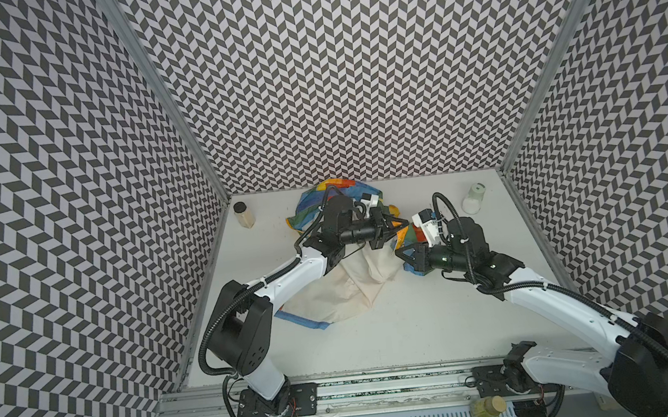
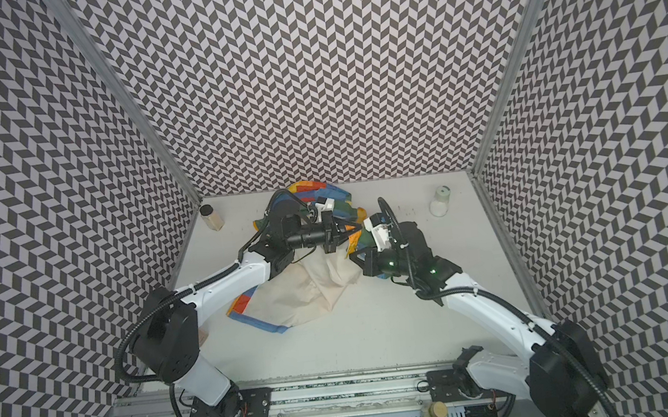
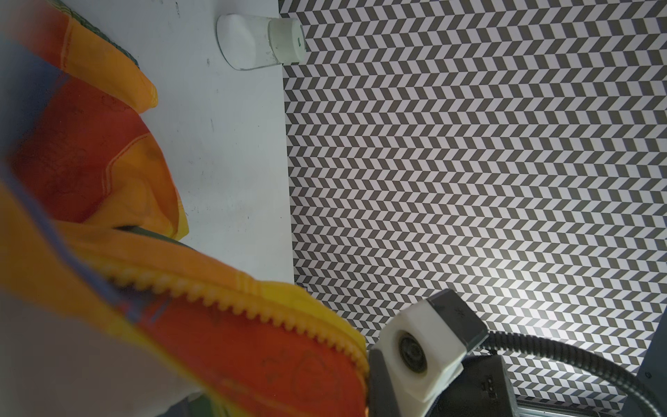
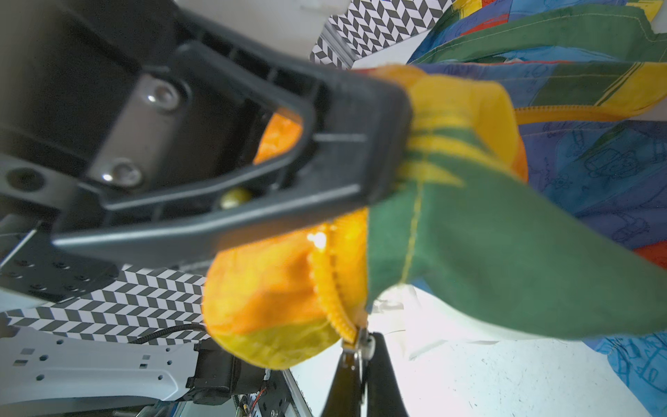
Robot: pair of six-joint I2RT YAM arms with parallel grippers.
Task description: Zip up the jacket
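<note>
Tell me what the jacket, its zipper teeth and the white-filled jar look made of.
Jacket: thin woven cloth, matte; it creases, seams show. Zipper teeth: probably moulded plastic, chunky, evenly yellow. White-filled jar: clear glass or plastic, cannot tell which; pale lid.

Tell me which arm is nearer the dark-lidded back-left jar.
Left. The left arm is just right of the jar; the right arm is farther right, across the jacket.

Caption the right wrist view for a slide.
Left gripper clamps the jacket edge while the right gripper pinches the end of the zipper.
</note>
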